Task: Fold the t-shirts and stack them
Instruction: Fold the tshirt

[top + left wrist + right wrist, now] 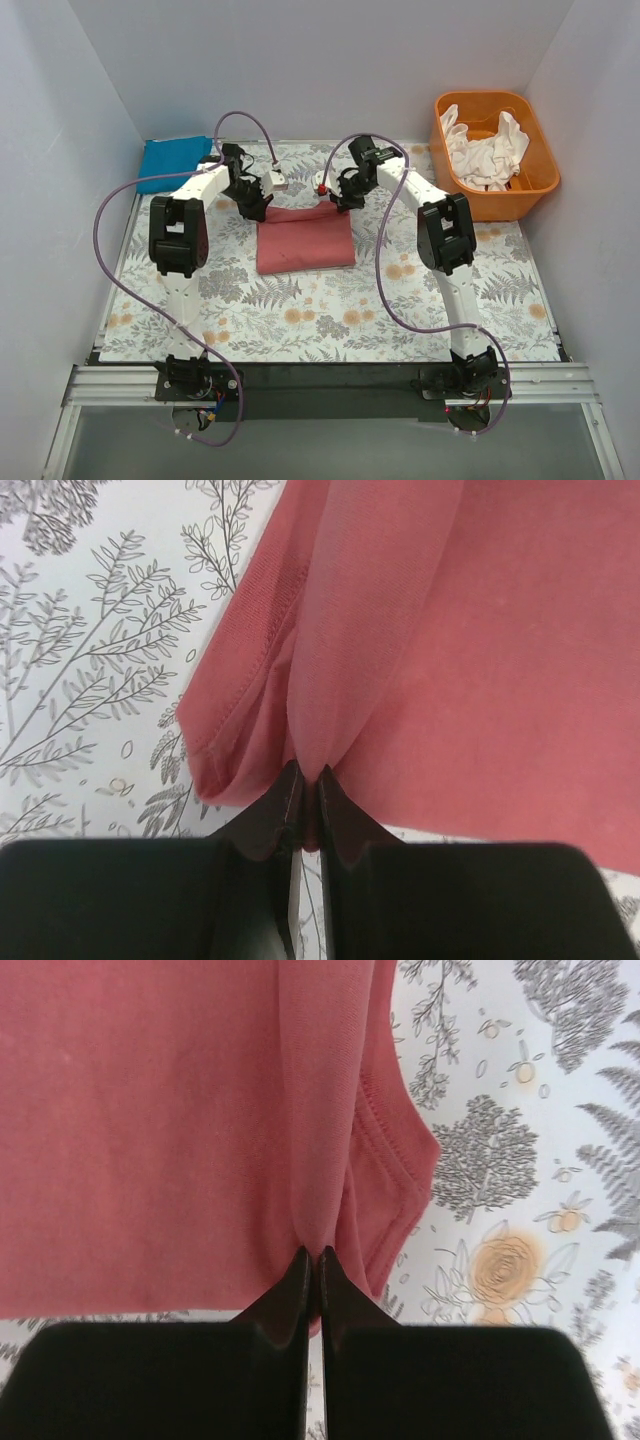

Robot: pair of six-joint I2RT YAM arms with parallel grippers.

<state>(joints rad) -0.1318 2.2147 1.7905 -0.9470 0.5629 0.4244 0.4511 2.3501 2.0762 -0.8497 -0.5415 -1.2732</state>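
Two arms reach in from the near edge of the floral tablecloth (330,320) and meet over a red t-shirt (305,243), which lies folded into a rough rectangle just past the middle of the table, toward 12 o'clock. Seen from above, the left gripper (256,205) sits at the shirt's far left corner, about 11 o'clock of the cloth, and the right gripper (340,200) at its far right corner, about 1 o'clock. Off at 2 o'clock stands an orange basket (540,180) heaped with crumpled white t-shirts (485,150), and at 10 o'clock a blue folded garment (175,160) rests against the back wall. From the left wrist, the left gripper (308,780) has its black fingers pressed together on a pinch of the red t-shirt (480,660); the fabric fans up toward 12 and 1 o'clock, with a stitched hem curling away at 10 o'clock over the fern print. From the right wrist the picture is mirrored: the right gripper (312,1260) is clamped on a fold of the red t-shirt (150,1130), the cloth spreading toward 11 o'clock, a hemmed edge bulging at 2 o'clock, and printed tablecloth (530,1160) showing at 3 o'clock.
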